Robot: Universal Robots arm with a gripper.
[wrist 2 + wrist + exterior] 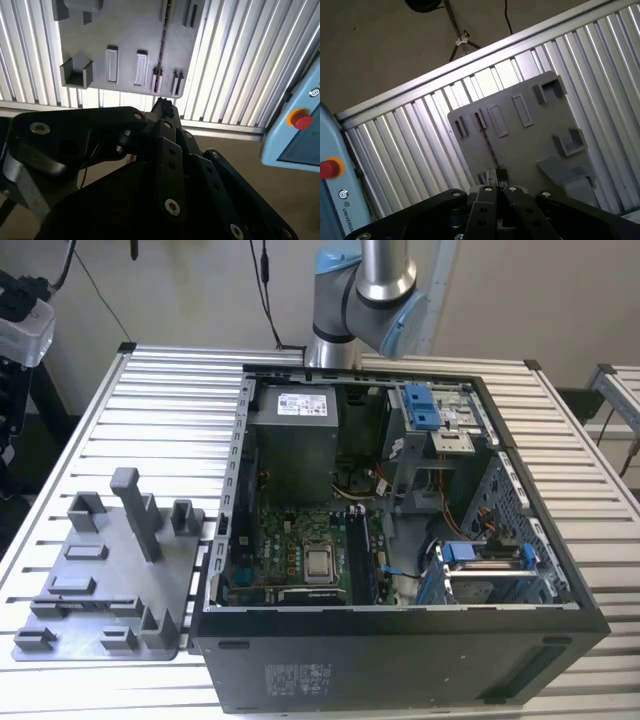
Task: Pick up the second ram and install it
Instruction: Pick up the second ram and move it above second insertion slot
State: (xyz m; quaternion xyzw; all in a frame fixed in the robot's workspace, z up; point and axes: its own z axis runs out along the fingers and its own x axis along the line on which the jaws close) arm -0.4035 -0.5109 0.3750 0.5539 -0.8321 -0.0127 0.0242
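Currently fingers (490, 176) are drawn together on nothing; the second ram (486, 142) is edge-on, a thin dark line that is hard to make out, in the grey tray (520, 145) on the slatted desk (410, 150). In the exterior view the arm (365, 300) is cut off at the frame's top, and the open computer case (400, 660) holds a green motherboard (290, 540).

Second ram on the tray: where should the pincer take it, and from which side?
Probably pinch its flat faces mid-length along the upturned edge, coming straight down: the second ram stands on edge between end slots of the grey tray.
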